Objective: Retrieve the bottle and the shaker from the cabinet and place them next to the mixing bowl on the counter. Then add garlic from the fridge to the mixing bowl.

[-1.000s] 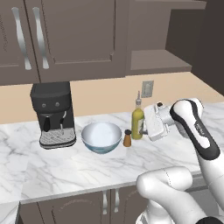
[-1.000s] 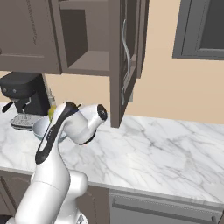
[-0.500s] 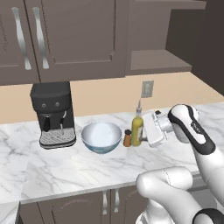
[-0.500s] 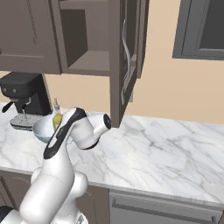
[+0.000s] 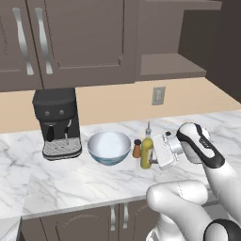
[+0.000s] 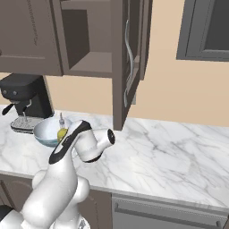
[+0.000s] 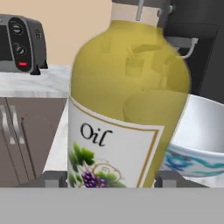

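Gripper [image 5: 154,157] of mine is clamped round the bottle [image 5: 147,151], upright on the counter [image 5: 70,181], beside the shaker [image 5: 137,148] and the bowl [image 5: 109,147].

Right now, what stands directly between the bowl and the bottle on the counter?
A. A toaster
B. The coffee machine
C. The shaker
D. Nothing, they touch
C: in the left base view the small orange-brown shaker stands on the counter between the bowl and the bottle, while the coffee machine sits on the bowl's far side.
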